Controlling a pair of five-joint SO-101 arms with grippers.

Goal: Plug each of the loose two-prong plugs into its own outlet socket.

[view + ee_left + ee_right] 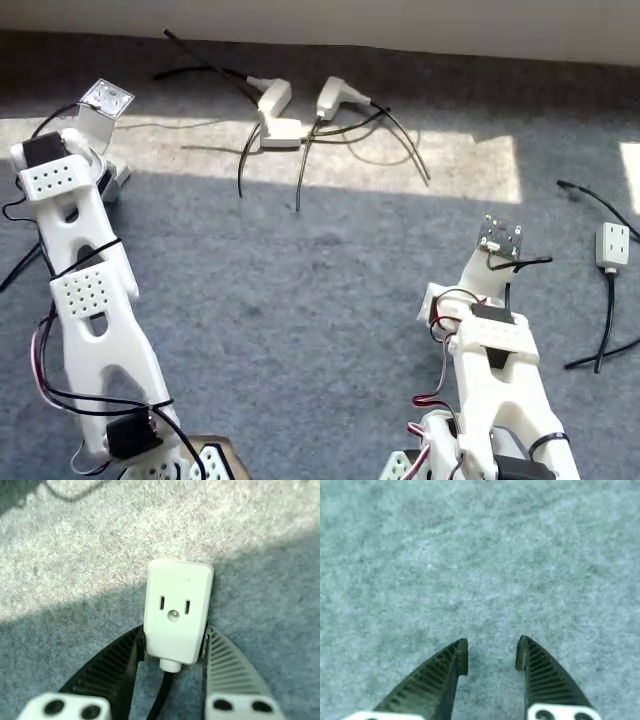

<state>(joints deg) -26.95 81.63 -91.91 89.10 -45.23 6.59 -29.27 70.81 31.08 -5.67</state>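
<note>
My left gripper (pixel 172 640) is shut on a white outlet socket (pixel 177 610) that lies on the grey carpet with its slots facing up. The black finger (pixel 115 665) and the grey finger (pixel 225 665) press its two sides, and its black cord runs back between them. In the high view this arm sits at the far left. My right gripper (pixel 491 655) hangs open over bare carpet, holding nothing. Two white plugs (pixel 274 96) (pixel 337 95) and a third white cord end (pixel 283 132) lie at the back centre. Another white socket (pixel 611 244) lies at the right.
Black cords (pixel 300 170) trail from the plugs toward the middle, and another cord (pixel 605 320) curls below the right socket. A sunlit band (pixel 450 160) crosses the grey carpet. A wall base (pixel 400 25) bounds the back.
</note>
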